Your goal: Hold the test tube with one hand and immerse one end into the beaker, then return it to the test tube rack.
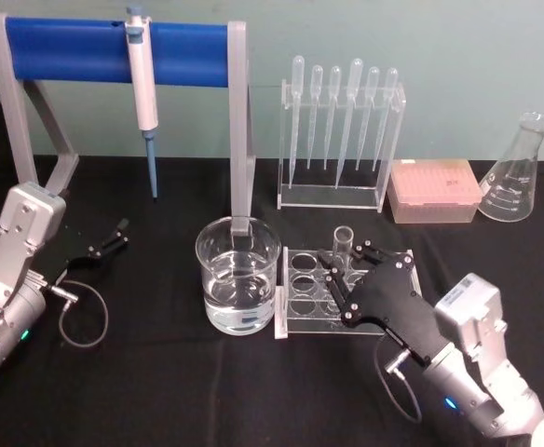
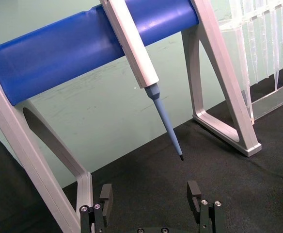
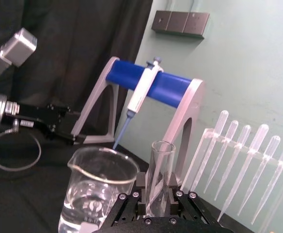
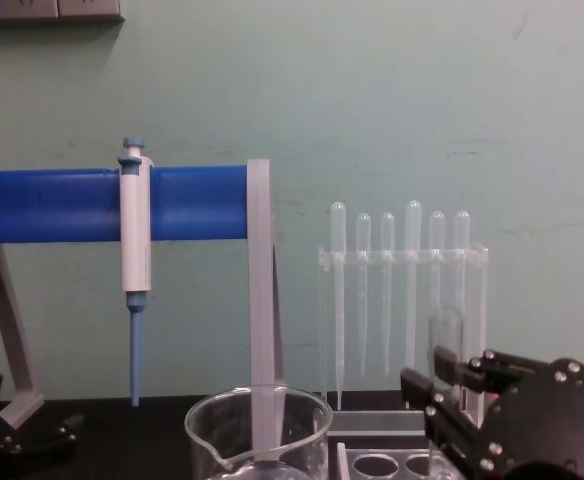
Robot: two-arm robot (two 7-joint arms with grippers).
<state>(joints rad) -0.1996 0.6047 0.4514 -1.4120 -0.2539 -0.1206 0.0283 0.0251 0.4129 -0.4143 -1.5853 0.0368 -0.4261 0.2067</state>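
Evidently pinching the racked clear glass test tube [image 1: 343, 238], the black right gripper [image 1: 346, 254] must next lift it left over the wide glass beaker [image 1: 238, 276]; the left gripper [image 1: 117, 234] idles, jaws apart.

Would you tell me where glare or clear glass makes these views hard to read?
Head view: glints in the beaker; the test tube in the right claw fades into the rack. Chest view: tube faint against pipettes. Right wrist view: tube rim plain; left claw blends into black cloth.
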